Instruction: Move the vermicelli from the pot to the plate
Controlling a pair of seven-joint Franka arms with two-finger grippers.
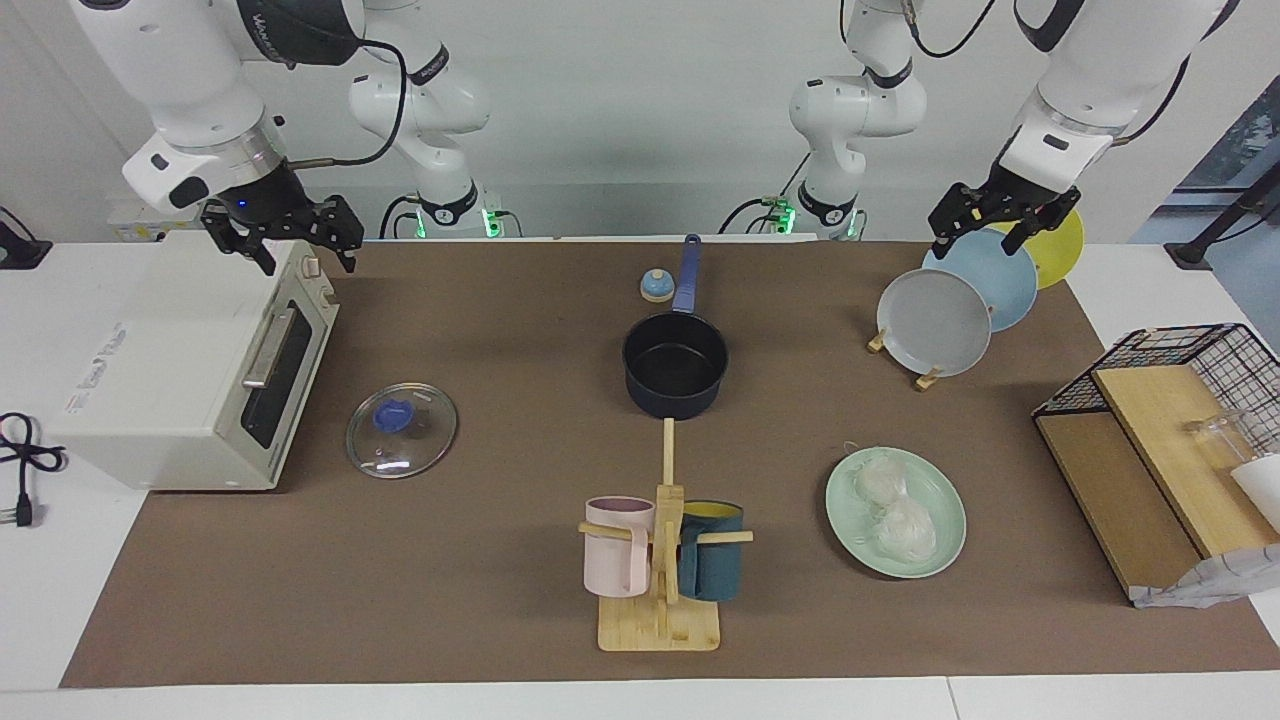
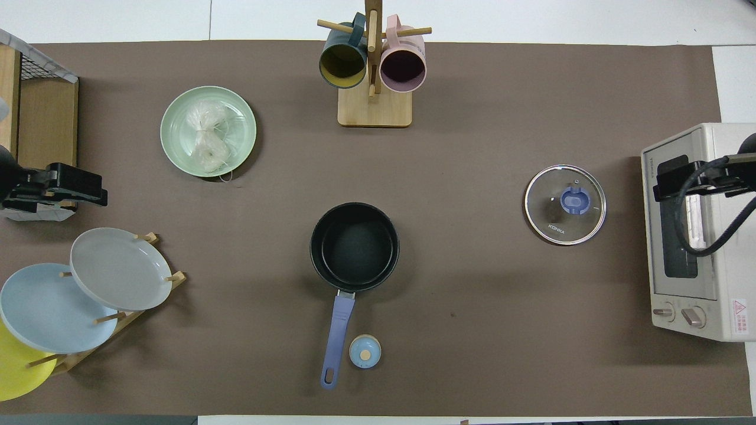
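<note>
Vermicelli (image 1: 892, 505), two bundles touching, lies on the plate (image 1: 940, 545) toward the left arm's end of the worktop (image 1: 480, 620); pot (image 1: 675, 365) empty mid-worktop, glass lid (image 1: 401, 430) apart, mug rack (image 1: 662, 560) with two mugs at the worktop's edge. Left gripper (image 1: 990, 215), fingers apart, near three racked plates (image 1: 935, 320). Right gripper (image 1: 290, 232), fingers apart, over the toaster oven (image 1: 180, 370).
</note>
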